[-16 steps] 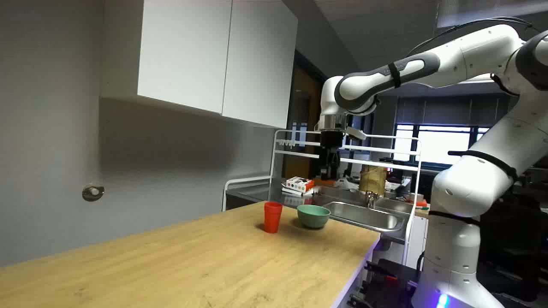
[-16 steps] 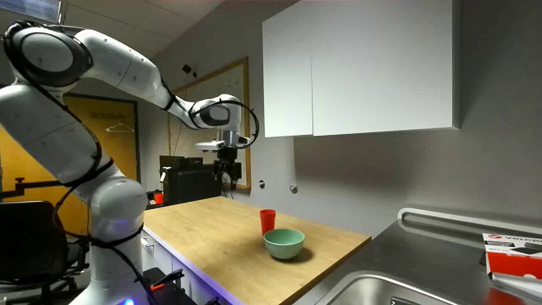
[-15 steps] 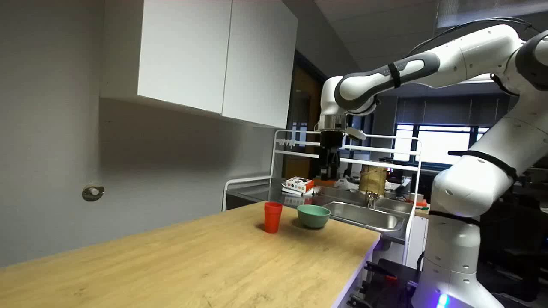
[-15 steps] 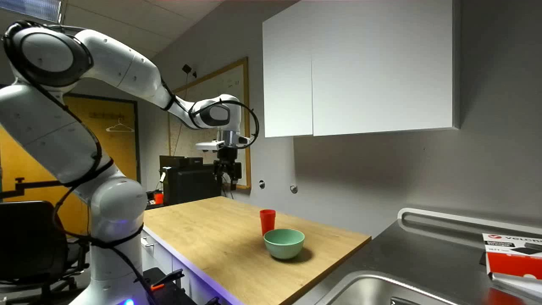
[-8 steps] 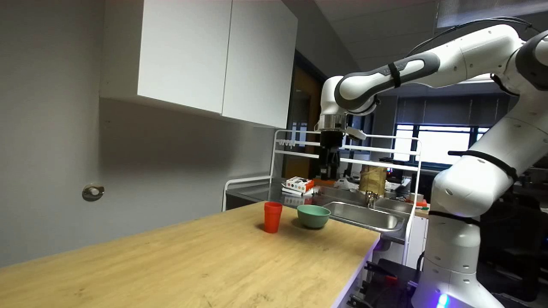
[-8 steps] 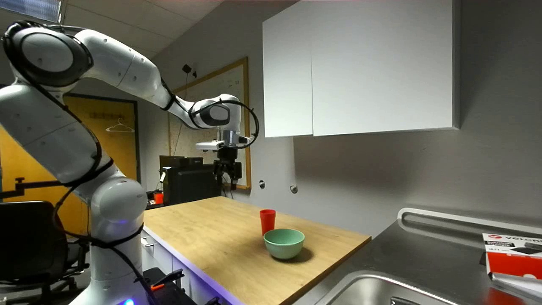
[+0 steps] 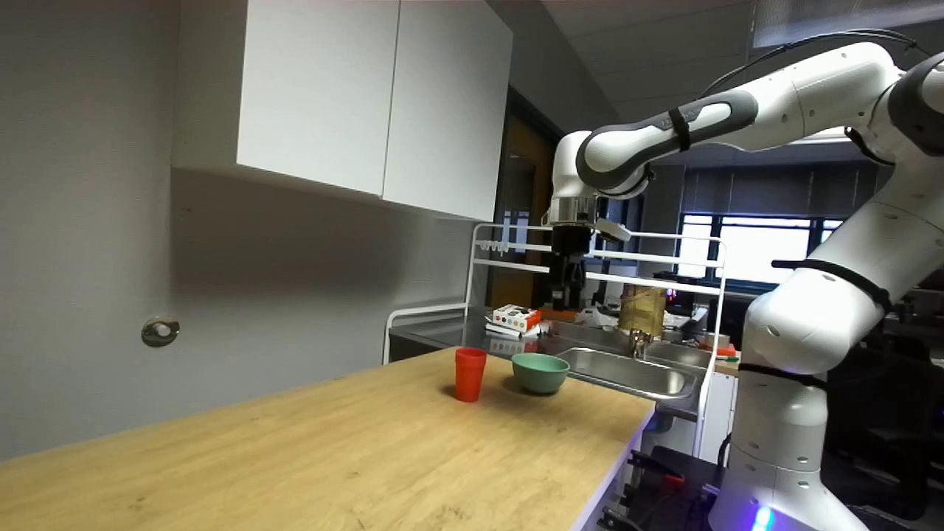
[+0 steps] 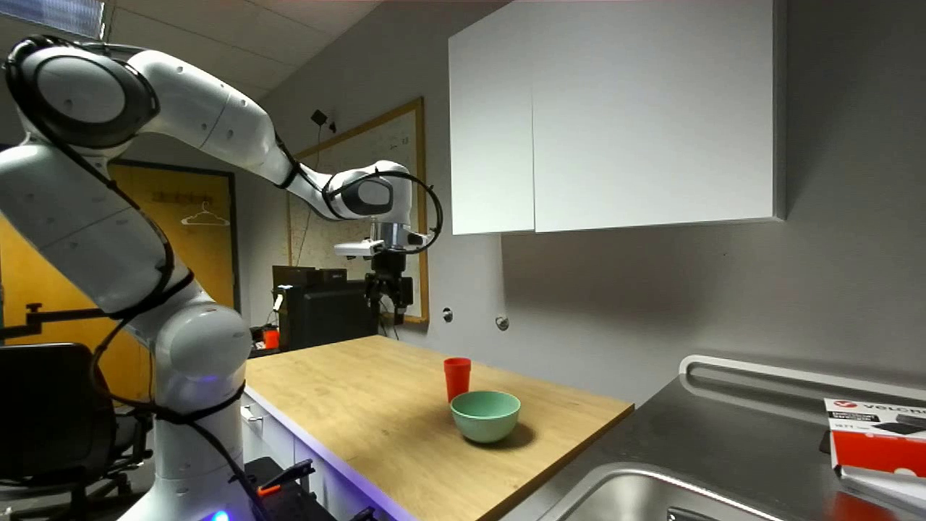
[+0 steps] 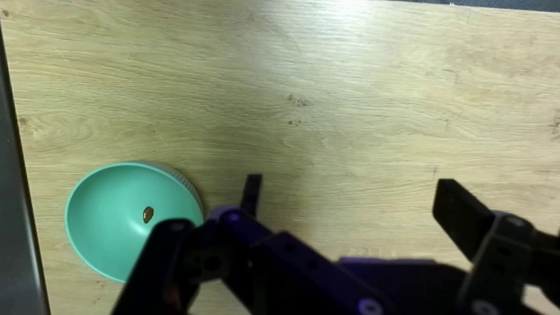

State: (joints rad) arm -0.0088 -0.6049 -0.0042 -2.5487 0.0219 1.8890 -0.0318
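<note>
Your empty fingers (image 9: pixel 461 218) stand wide; lowering off-centre could shove the bowl (image 9: pixel 109 205) toward the nearest edge of the worktop (image 9: pixel 372 144).

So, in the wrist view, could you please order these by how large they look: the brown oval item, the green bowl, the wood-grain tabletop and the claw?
1. Wood-grain tabletop
2. Claw, looking large partly from being nearest the camera
3. Green bowl
4. Brown oval item
</note>
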